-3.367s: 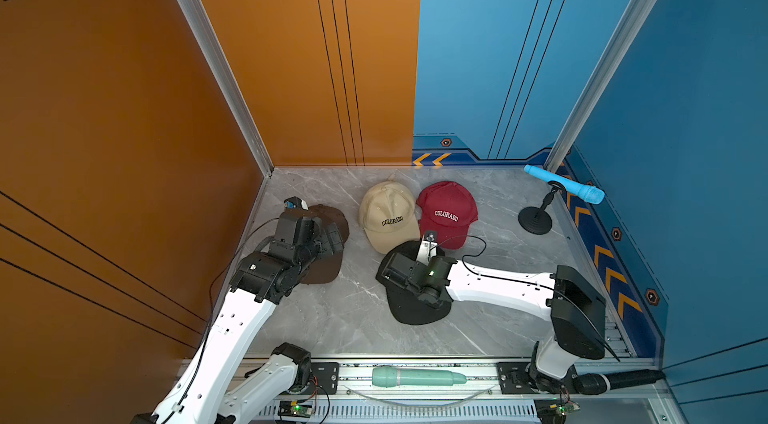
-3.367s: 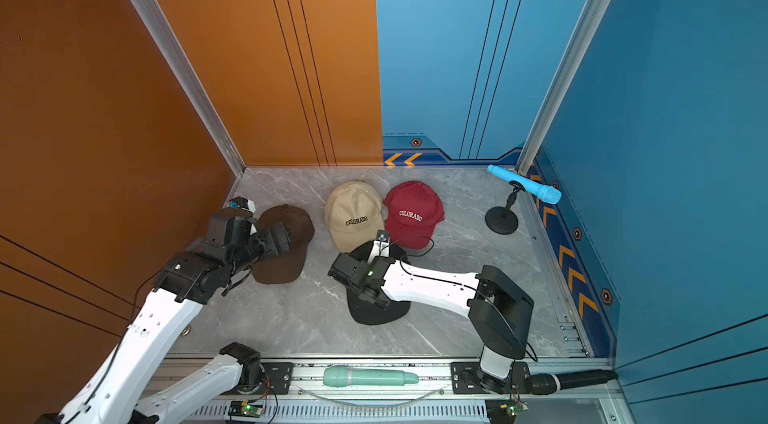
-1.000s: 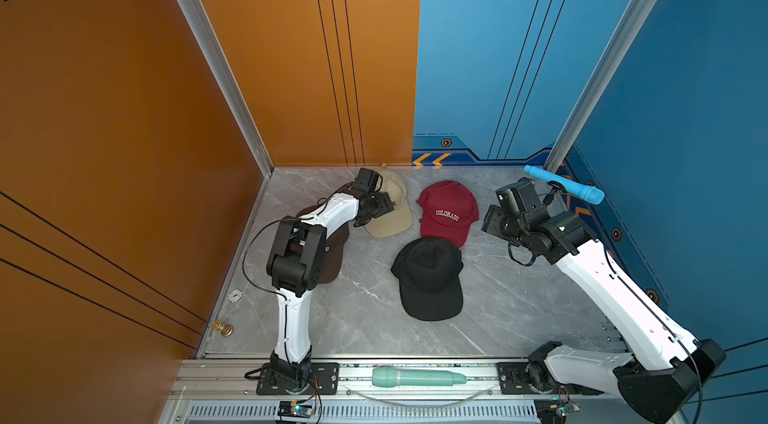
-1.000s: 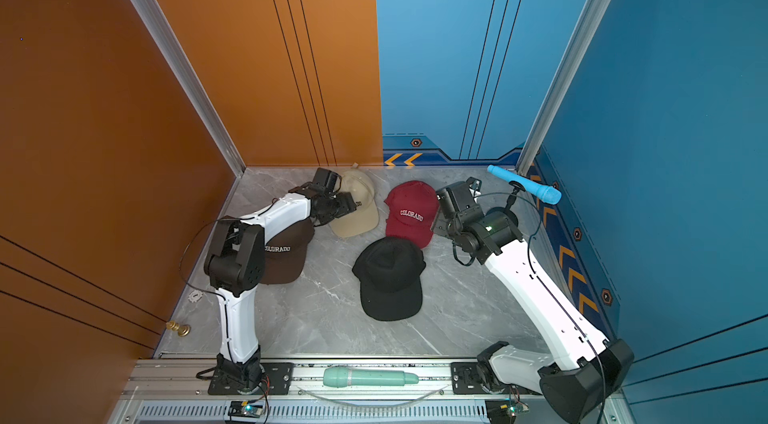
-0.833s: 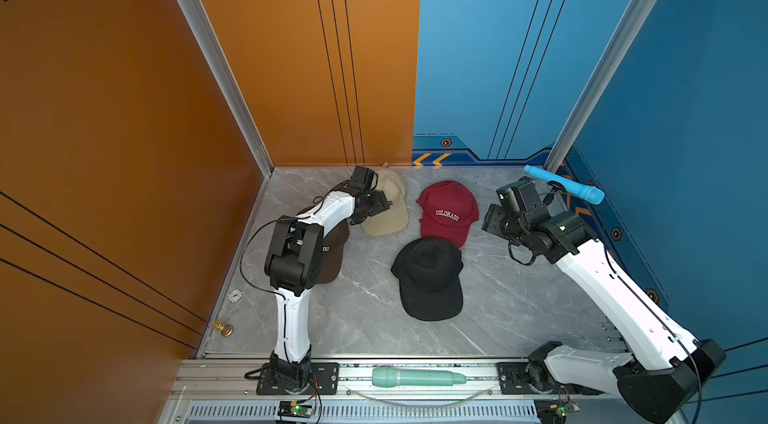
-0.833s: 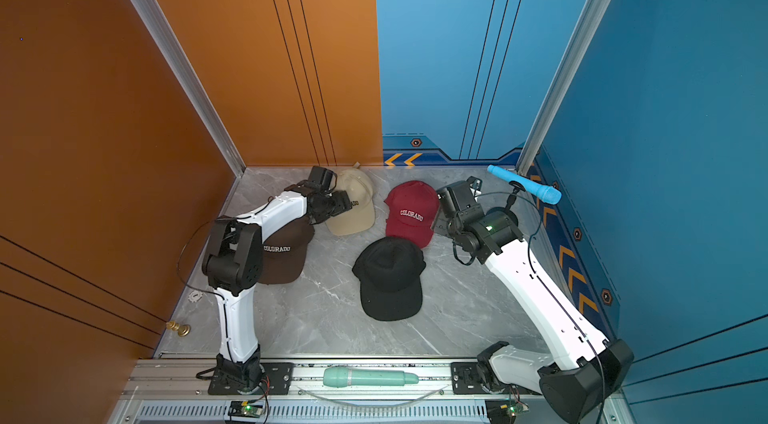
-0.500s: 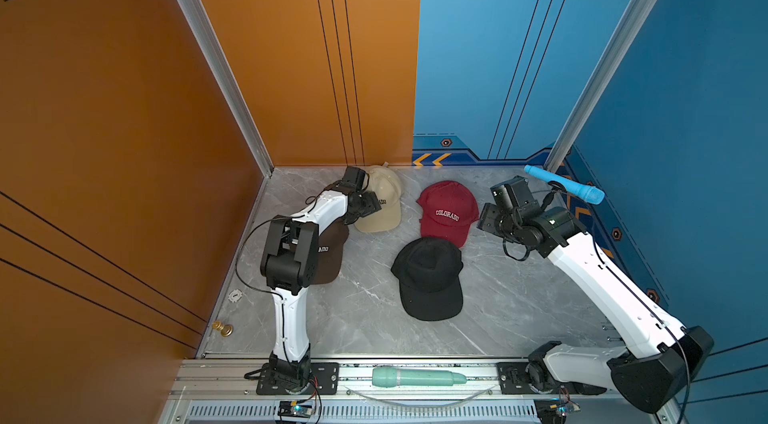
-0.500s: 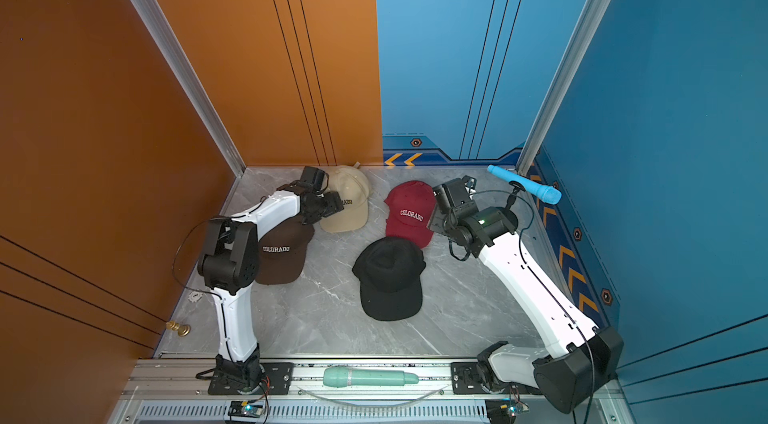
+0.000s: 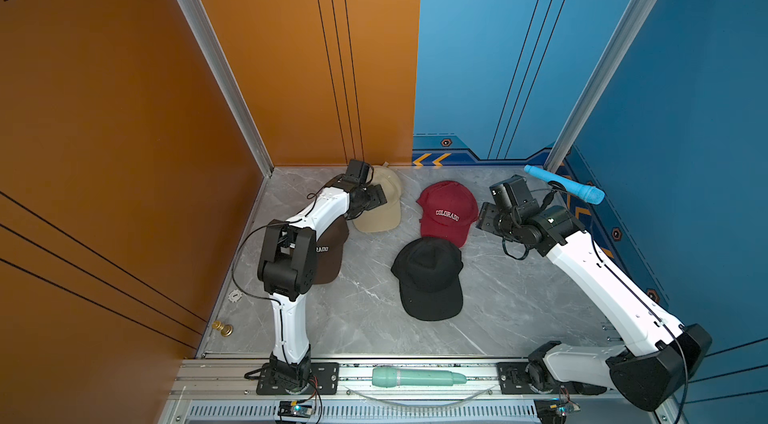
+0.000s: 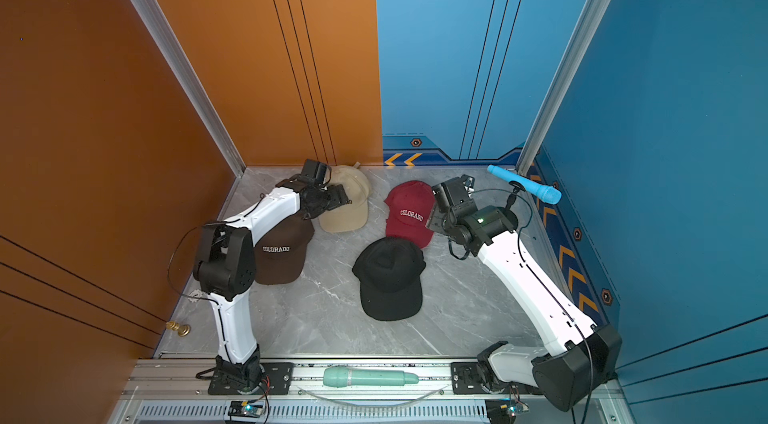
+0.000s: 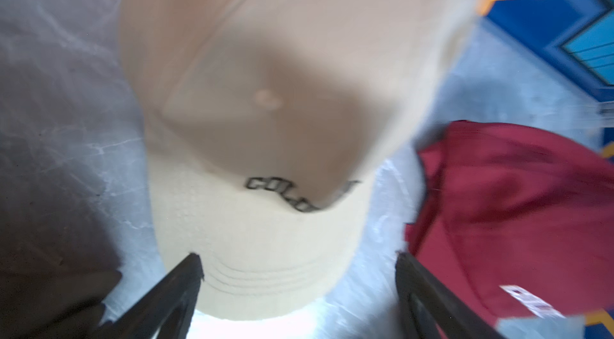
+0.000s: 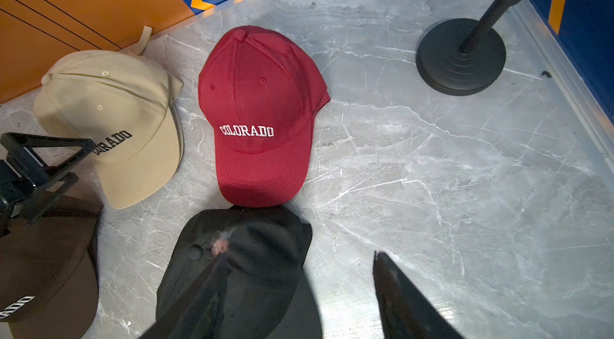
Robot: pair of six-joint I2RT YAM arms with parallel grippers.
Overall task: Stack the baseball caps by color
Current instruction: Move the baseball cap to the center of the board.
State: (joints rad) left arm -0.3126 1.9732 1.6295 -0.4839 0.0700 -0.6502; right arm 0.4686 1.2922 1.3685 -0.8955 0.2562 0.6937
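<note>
Sorting looks nearly done: brown caps by the tabletop's left edge, beige caps near its far-left corner, red caps beside them and black caps mid-table sit as single-colour piles, with the left gripper and right gripper both spread wide, holding nothing.

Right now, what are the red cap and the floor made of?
Red cap: matte woven fabric, judging by stitched seams and embroidered lettering. Floor: smooth, slightly glossy marble-look surface with pale veins; stone or print, cannot tell.
</note>
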